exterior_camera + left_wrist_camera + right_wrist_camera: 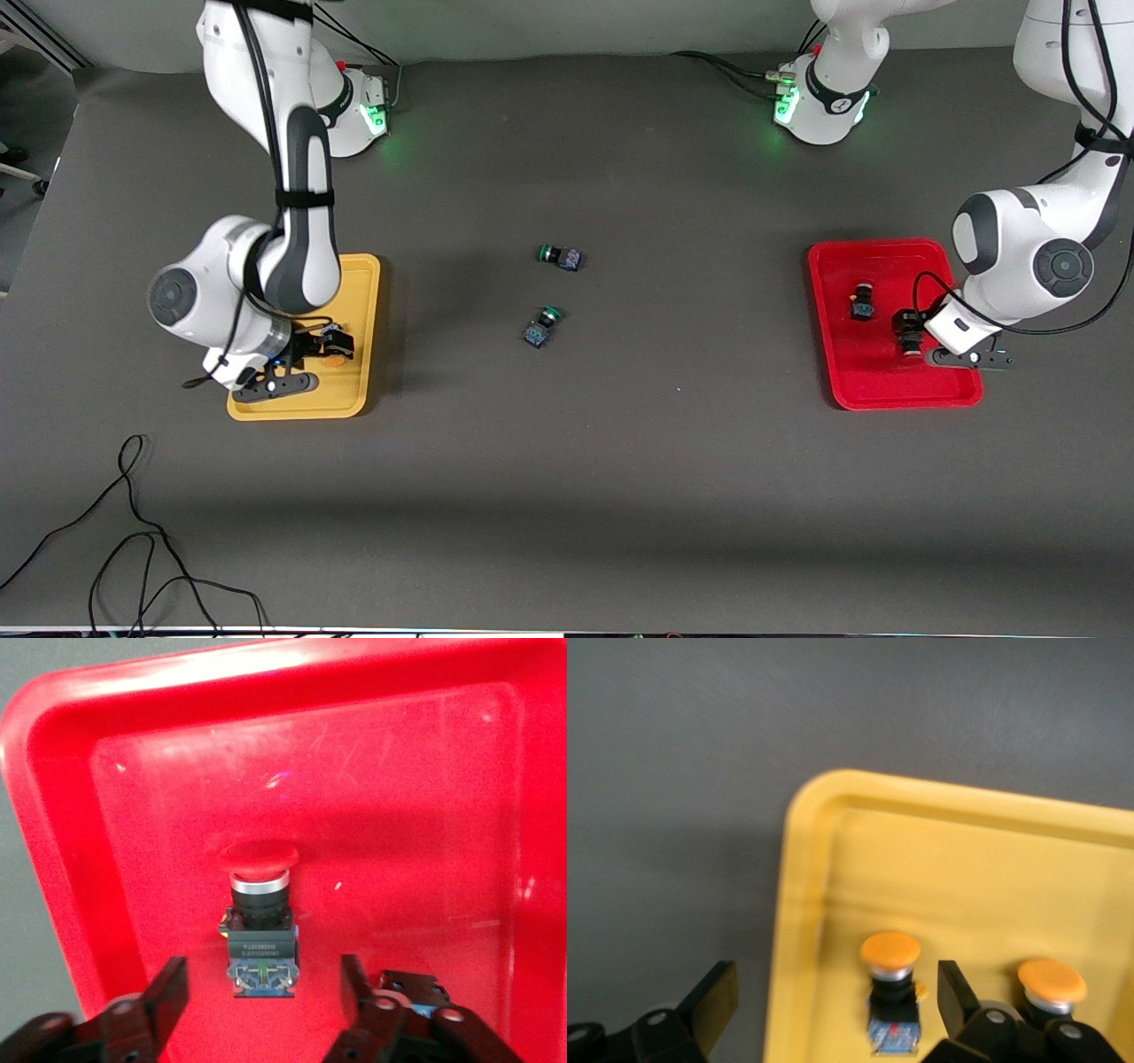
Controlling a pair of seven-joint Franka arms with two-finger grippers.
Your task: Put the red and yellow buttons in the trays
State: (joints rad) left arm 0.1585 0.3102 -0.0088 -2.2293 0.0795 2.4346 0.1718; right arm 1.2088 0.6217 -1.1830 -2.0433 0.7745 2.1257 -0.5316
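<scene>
I see both grippers' fingers wide: left gripper [266, 997] straddles a red button [260, 917] lying in red tray [53, 815], right gripper [833, 1001] a yellow button [890, 992] in yellow tray [806, 904].

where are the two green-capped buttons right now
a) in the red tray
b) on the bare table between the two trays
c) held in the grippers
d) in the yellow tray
b: both green-capped buttons lie on the dark table, between the yellow tray and the red tray.
</scene>
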